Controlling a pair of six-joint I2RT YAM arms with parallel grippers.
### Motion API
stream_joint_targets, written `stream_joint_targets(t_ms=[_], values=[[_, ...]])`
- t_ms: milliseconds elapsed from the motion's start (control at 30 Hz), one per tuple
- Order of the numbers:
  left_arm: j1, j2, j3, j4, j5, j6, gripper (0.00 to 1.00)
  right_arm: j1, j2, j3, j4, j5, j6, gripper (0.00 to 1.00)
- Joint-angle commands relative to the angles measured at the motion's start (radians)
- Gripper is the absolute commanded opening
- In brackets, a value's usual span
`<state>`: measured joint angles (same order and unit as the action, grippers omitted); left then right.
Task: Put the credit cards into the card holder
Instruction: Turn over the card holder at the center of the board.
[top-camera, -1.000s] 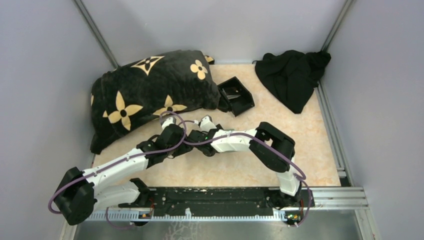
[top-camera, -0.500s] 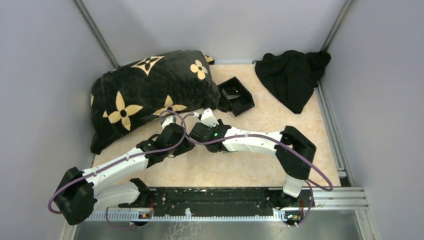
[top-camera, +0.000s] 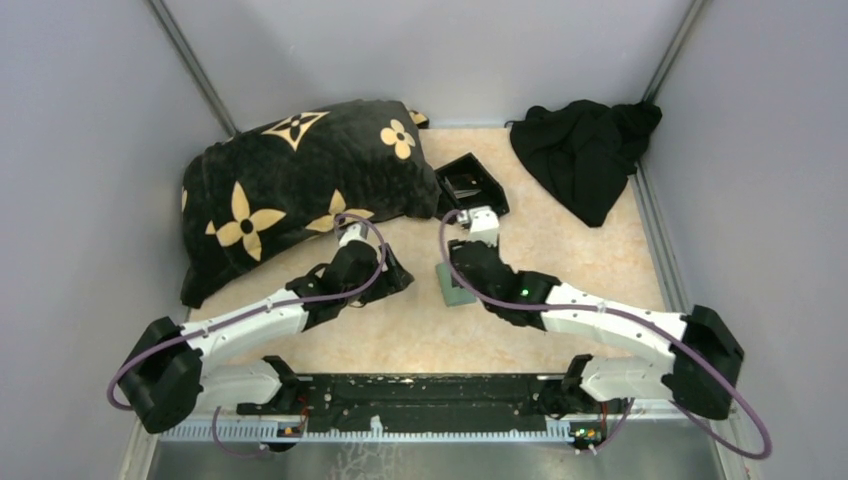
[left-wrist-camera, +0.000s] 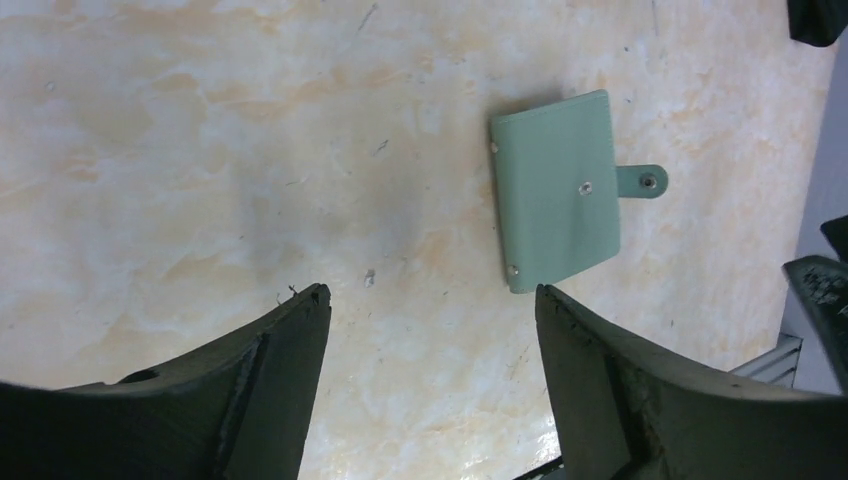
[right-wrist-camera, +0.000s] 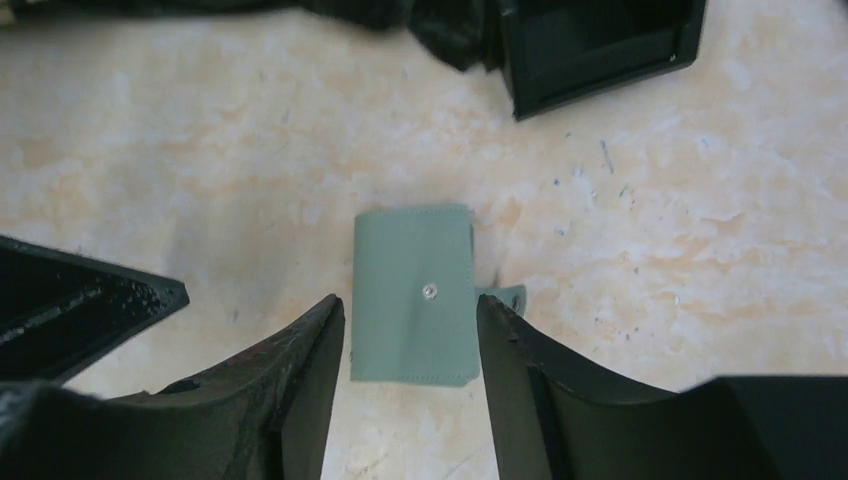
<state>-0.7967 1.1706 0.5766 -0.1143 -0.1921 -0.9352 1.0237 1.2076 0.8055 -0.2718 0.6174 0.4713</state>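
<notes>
The card holder is a sage-green sleeve lying flat and closed on the marbled table, its snap tab sticking out to one side. My right gripper is open above it, and its two fingers straddle the holder in the right wrist view. My left gripper is open and empty to the left of the holder, over bare table. No credit cards are clearly visible in any view.
A black open-topped box sits just behind the right gripper, against a black pillow with gold flowers at the back left. A black cloth lies at the back right. Grey walls close in both sides.
The two grippers, close together earlier, are still close. The right arm swung out to the right and its gripper shifted towards the box. The left jaws opened wider. The holder now shows on the table.
</notes>
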Motion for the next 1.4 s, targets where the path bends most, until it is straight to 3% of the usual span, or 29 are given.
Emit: stream_joint_targets(t_ms=[0, 100, 167, 367, 600, 700, 1367], values=[[-0.007, 0.026, 0.039, 0.149, 0.019, 0.064, 0.87, -0.073, -0.139, -0.111, 0.305, 0.013, -0.017, 0.53], [-0.006, 0.045, 0.027, 0.248, 0.048, 0.11, 0.99, -0.127, -0.162, -0.133, 0.313, 0.016, 0.011, 0.54], [-0.006, 0.066, 0.016, 0.321, 0.084, 0.138, 0.99, -0.131, -0.153, -0.132, 0.275, 0.057, 0.037, 0.6], [-0.007, 0.212, 0.064, 0.362, 0.164, 0.14, 0.98, -0.184, -0.106, -0.118, 0.171, 0.01, 0.046, 0.61], [-0.013, 0.323, 0.103, 0.382, 0.17, 0.133, 0.88, -0.23, -0.058, -0.121, 0.102, -0.072, 0.014, 0.35], [-0.013, 0.364, 0.124, 0.382, 0.174, 0.139, 0.84, -0.237, -0.024, -0.114, 0.089, -0.114, 0.001, 0.3], [-0.015, 0.491, 0.192, 0.364, 0.221, 0.139, 0.82, -0.329, 0.08, -0.126, 0.098, -0.317, -0.018, 0.26]])
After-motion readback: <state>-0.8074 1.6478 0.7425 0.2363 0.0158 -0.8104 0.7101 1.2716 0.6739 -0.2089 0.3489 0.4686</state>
